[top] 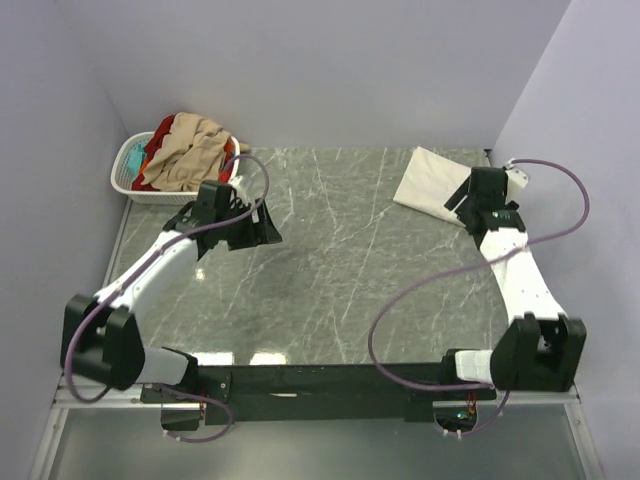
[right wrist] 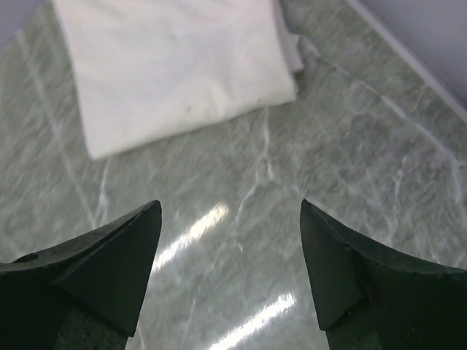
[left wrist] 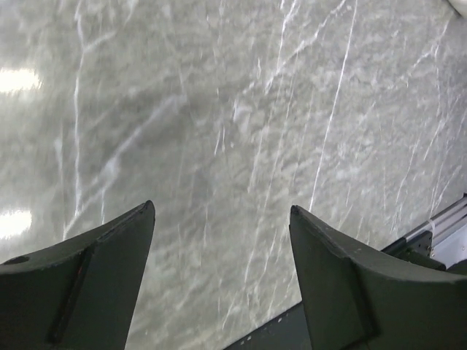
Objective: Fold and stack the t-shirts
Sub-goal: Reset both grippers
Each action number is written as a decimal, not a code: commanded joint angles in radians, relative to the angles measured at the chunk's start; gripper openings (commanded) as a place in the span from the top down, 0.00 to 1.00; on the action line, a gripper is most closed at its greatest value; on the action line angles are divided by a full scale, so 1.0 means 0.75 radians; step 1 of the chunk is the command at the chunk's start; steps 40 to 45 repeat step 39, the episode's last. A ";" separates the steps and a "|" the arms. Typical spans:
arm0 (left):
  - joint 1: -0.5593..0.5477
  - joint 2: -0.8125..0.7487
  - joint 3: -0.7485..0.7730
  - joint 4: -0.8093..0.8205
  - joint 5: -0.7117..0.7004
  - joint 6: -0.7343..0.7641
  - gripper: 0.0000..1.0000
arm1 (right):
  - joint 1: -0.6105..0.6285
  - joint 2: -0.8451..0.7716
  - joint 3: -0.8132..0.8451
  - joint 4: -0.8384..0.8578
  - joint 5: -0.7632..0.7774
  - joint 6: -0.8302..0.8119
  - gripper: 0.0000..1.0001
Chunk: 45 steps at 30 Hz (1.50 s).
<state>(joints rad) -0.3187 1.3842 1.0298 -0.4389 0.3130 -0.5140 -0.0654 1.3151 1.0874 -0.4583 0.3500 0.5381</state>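
A folded cream-white t-shirt (top: pixel 428 180) (right wrist: pixel 175 65) lies flat at the back right of the marble table. My right gripper (top: pixel 462 200) (right wrist: pixel 230 211) hovers just in front of it, open and holding nothing. Tan-beige t-shirt (top: pixel 190 150), red t-shirt (top: pixel 162 135) and a bit of teal cloth (top: pixel 137 157) are heaped in the white basket (top: pixel 135 185) at the back left. My left gripper (top: pixel 262 228) (left wrist: pixel 222 211) hangs open over bare marble to the right of the basket, nothing between its fingers.
The table's near edge with a black rail (left wrist: pixel 306 321) shows under the left gripper. Purple-grey walls close the table at the back and on both sides. Cables loop from both arms over the table.
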 commanded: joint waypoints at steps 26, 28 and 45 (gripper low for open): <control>-0.005 -0.909 -0.228 -0.255 -0.384 -0.112 0.04 | 0.177 -0.764 -0.456 -0.166 -0.577 -0.034 0.19; -0.005 -0.915 -0.205 -0.266 -0.415 -0.131 0.04 | 0.177 -0.757 -0.458 -0.174 -0.581 -0.036 0.19; -0.005 -0.768 -0.017 -0.362 -0.681 -0.241 0.04 | 0.177 -0.653 -0.413 -0.227 -0.730 -0.063 0.19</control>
